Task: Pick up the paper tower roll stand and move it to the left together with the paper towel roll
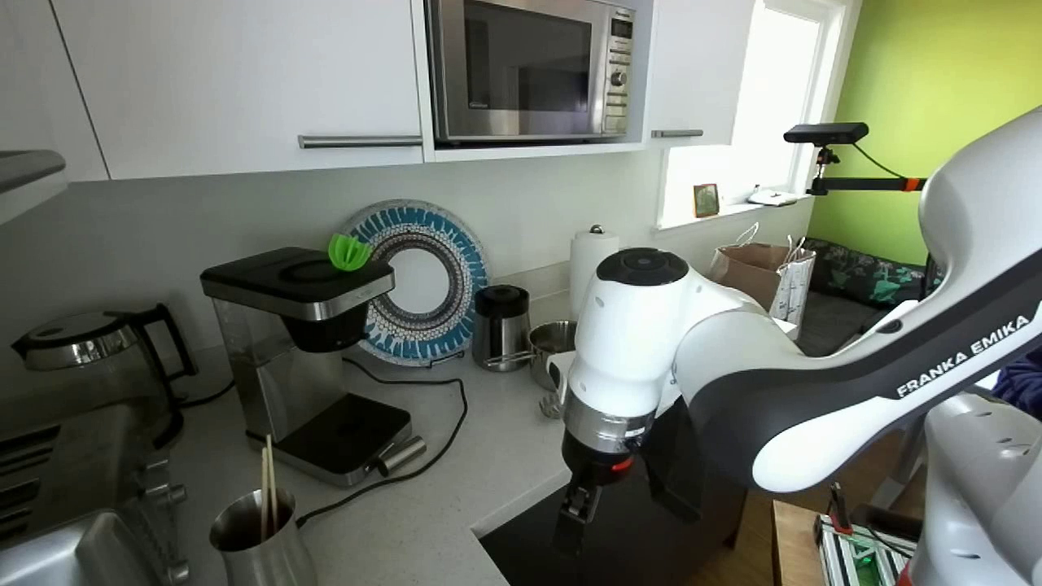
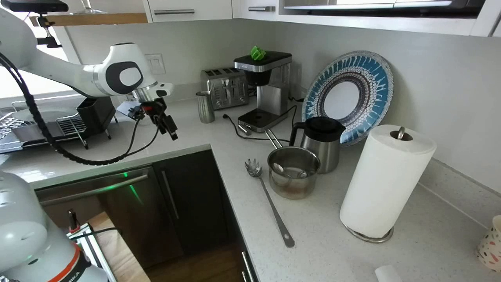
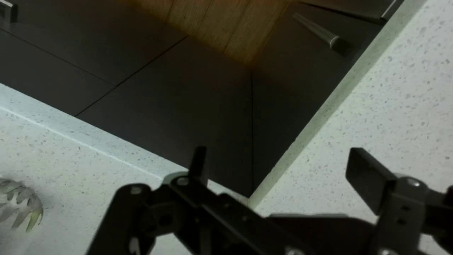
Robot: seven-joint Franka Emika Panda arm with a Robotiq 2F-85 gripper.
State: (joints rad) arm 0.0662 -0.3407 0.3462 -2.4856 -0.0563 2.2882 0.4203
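Two dark fingers point(image 3: 370, 180) point downward, well apart, with nothing between them, close to the inner corner of the desk point(image 2: 317, 239) where its two runs meet. Outward from that corner, a toothed metal spoon point(image 2: 274, 207) lies near the front edge, its handle pointing away from the corner. Beside it stands a steel pot point(image 2: 291, 186), and just past that a black-lidded jug point(image 2: 327, 150); whether those two touch is unclear. Farther along, towards the back edge, is the white paper towel roll point(image 2: 385, 184), upright on its stand point(image 2: 375, 240): a wire ring shows under the paper, and a metal tip point(image 2: 401, 132) pokes out of the core. A large blue-patterned plate point(image 2: 375, 98) stands on edge by the wall point(image 2: 450, 90) behind the jug.

The step in hand seems to be the approach. It should go best high over the pot, then straight down onto the metal tip, one finger each side. Gripping that tip, not the soft paper, ought to bring roll and base up together without denting. A slow, vertical lift would limit swinging. If left means towards the pot and jug, room looks tight, so the base wants setting down level.
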